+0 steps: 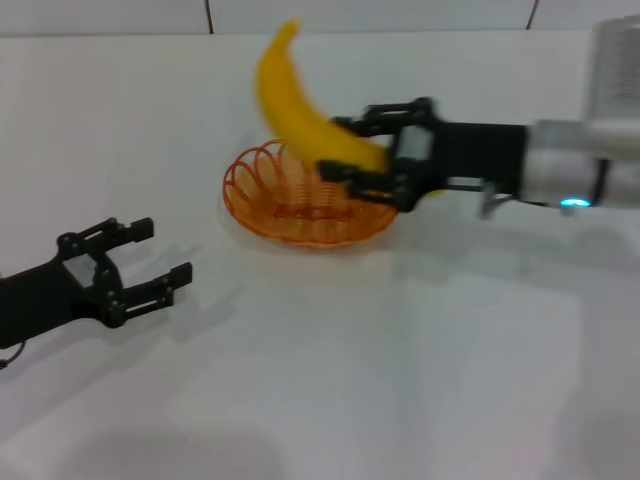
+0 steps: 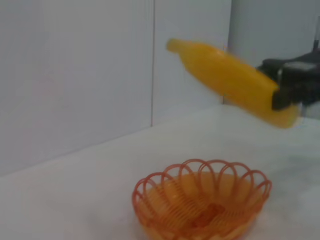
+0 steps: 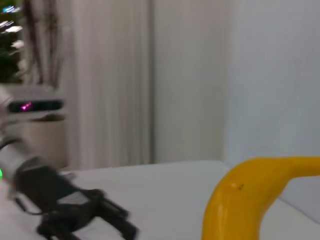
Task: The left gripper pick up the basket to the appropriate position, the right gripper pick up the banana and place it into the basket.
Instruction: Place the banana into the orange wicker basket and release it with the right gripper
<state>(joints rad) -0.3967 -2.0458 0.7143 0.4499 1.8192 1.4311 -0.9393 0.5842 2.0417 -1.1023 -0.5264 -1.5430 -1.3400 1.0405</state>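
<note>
At the banana [image 1: 300, 110]: the right gripper [image 1: 372, 152], black, two-fingered, reaching in from the right of the head view on a black arm with a pale cylindrical segment and a small lit spot. Fingers [image 1: 385, 118] opening across the lower end of the fruit, one above and one below, with it still off the table. Smooth, bright yellow, curved, tapering to a point; tilted so the free tip rises up and away from the claw toward the back wall. Same moment seen from the left wrist view, banana [image 2: 232, 82] slanting down into the dark gripper [image 2: 292, 85] at the frame's edge. In the right wrist view only the yellow bend of the banana [image 3: 240, 200] close up.

Directly under the claw and fruit: the basket [image 1: 305, 200], shallow, oval, orange, woven of thin wire-like loops with a scalloped rim, resting on the white table [image 1: 400, 380]. Clear air between banana and basket [image 2: 200, 205] in the left wrist view; no contact.

Well off to the left and nearer the robot: the left gripper [image 1: 150, 258], black, fingers spread apart, holding nothing, low over the table and apart from the basket. Visible also in the right wrist view, left gripper [image 3: 100, 215].

Behind everything, a plain pale wall [image 2: 75, 75] with vertical seams.
</note>
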